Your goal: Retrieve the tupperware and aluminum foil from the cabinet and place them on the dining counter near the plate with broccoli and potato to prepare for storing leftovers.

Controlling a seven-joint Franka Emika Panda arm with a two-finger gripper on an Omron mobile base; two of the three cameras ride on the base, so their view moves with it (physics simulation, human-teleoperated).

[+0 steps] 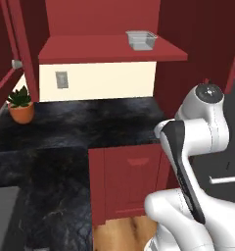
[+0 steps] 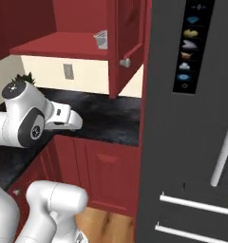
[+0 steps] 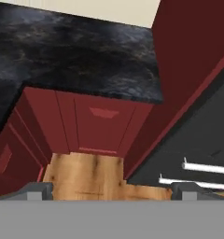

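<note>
The small translucent grey-clear rectangular tupperware [image 1: 141,39] stands on the flat red inner shelf of the dark red wooden wall cabinet [image 1: 90,49], near the right end and close to the front edge; the door is swung open, so I judge that it is set there to be reached from the front. The gripper [image 3: 112,189] looks down at the floor with its two dark finger tips far apart at the sides of the hand view; the jaws are fully open and hold nothing; the arm is folded low, well apart from the shelf. Below the cabinet runs the black marbled wall counter [image 1: 90,125] on red drawer units [image 3: 95,123]; a green plant in an orange pot [image 1: 20,105] stands at its left; a pale wooden floor [image 3: 86,175] lies beneath; a dark grey refrigerator [image 2: 192,142] stands at the right.
</note>
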